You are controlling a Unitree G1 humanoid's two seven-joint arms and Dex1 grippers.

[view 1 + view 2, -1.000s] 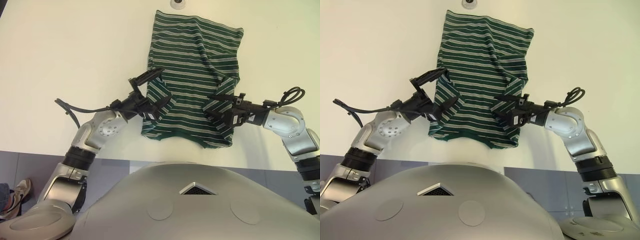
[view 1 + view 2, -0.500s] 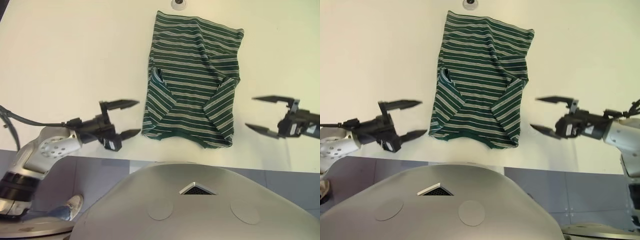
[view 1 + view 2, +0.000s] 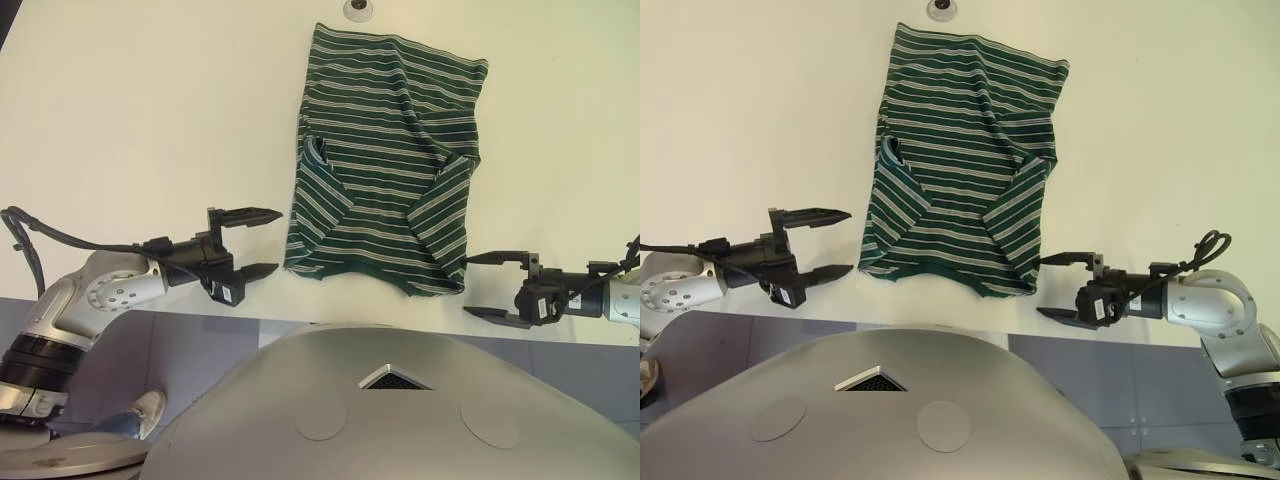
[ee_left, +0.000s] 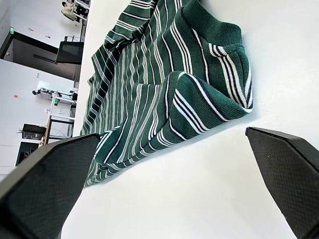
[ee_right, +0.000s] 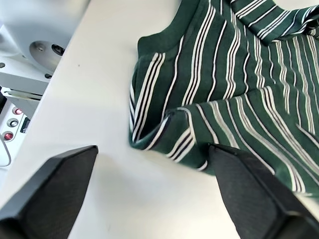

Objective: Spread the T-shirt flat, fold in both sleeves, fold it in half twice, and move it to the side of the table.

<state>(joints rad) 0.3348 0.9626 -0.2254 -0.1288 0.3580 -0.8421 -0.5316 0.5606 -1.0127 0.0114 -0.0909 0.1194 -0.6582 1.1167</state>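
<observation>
Your T-shirt (image 3: 385,170) lies on the table (image 3: 150,120), left sleeve (image 3: 325,195) and right sleeve (image 3: 440,205) folded in, its near edge close to the table's front. The left claw (image 3: 278,240) and right claw (image 3: 468,286) hang released and empty on either side of that edge. Pinch only the top layer at the corners and the sleeves will likely slide open as you lift; the left sleeve looks puckered and loose

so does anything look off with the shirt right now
The dark green white-striped T-shirt lies slightly askew on the cream table, and the folded-in sleeve on the robot's left bunches into a raised curl at its far end. No damage shows.
</observation>
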